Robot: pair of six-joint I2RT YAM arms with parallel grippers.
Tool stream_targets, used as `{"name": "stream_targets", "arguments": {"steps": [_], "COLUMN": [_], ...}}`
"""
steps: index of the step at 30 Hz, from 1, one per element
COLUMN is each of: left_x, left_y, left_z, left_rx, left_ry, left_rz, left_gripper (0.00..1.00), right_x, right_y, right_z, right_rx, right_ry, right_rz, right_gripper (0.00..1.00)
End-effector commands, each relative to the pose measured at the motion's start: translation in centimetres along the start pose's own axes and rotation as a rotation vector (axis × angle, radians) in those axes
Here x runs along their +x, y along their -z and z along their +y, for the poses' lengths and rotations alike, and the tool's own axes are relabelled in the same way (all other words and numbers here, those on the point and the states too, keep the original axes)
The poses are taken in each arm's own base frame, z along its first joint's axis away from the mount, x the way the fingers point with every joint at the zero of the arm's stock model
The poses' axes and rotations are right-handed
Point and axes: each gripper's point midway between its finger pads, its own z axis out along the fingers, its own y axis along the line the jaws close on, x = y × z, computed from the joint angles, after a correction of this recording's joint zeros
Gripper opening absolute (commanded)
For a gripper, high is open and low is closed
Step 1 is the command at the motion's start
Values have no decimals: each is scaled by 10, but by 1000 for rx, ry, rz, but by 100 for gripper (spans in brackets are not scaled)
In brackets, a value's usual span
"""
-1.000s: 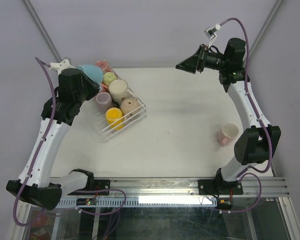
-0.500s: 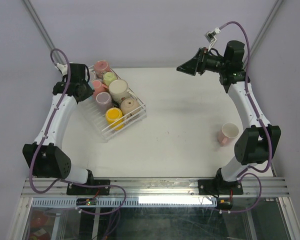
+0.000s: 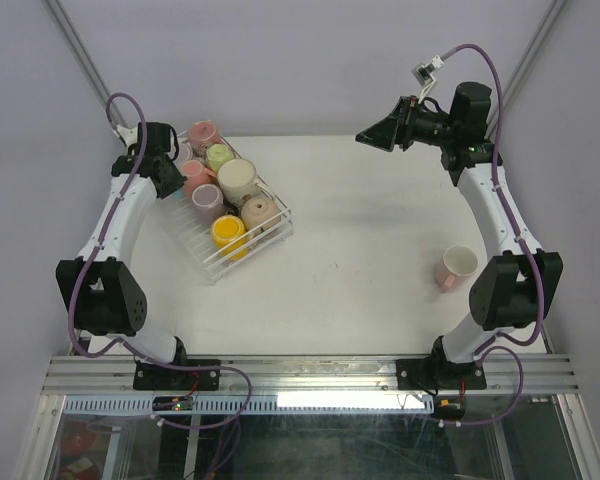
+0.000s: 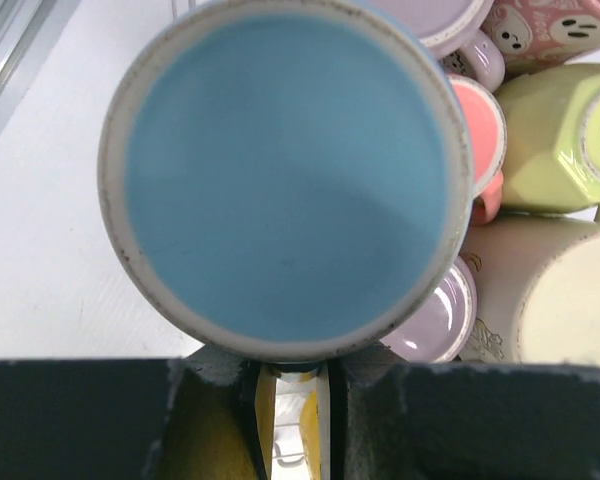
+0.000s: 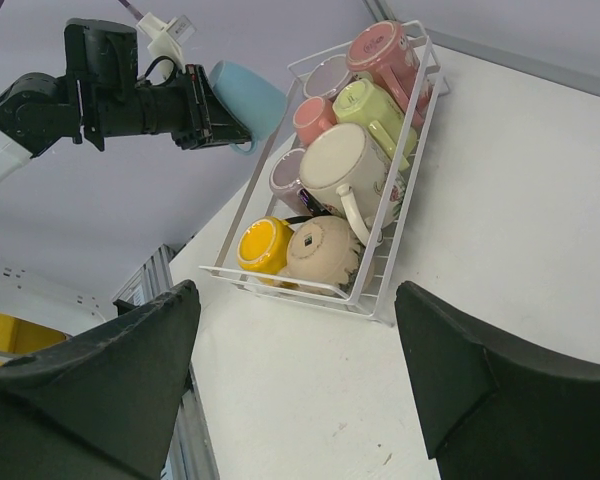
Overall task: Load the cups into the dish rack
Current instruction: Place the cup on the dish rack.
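My left gripper [image 4: 295,378] is shut on a light blue cup [image 4: 285,175], whose round base fills the left wrist view. In the right wrist view the blue cup [image 5: 248,98] hangs tilted above the far left edge of the white wire dish rack [image 5: 376,306], held out by the left gripper [image 5: 216,110]. The dish rack [image 3: 287,222] holds several cups, among them a yellow cup [image 3: 227,231], a beige one [image 3: 258,212] and a large cream one [image 3: 237,180]. A pink cup [image 3: 457,266] lies alone at the right. My right gripper [image 3: 365,133] hangs open, high at the back.
The rack stands askew at the table's back left, close to the left edge [image 3: 150,250]. White tabletop [image 3: 360,230] spreads between the rack and the lone pink cup. The right arm's elbow [image 3: 510,290] sits beside that cup.
My left arm has moved down, holding the blue cup at the rack's far left side. The right arm has barely moved.
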Motion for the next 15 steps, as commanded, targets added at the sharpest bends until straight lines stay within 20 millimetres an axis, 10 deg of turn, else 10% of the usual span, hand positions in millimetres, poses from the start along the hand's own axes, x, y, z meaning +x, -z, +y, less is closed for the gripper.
{"name": "stream_targets", "arguments": {"steps": [1,15], "left_x": [-45,-34], "left_y": [-2,-43], "left_z": [-10,-3], "left_rx": [47,-27], "left_ry": [36,34], "left_rz": [-157,-125], "left_gripper": [0,0], "right_x": [-15,-14], "right_y": [8,12], "right_z": [15,15], "right_rx": [4,22], "right_ry": [79,93], "right_rz": [-40,-41], "right_gripper": [82,82]}}
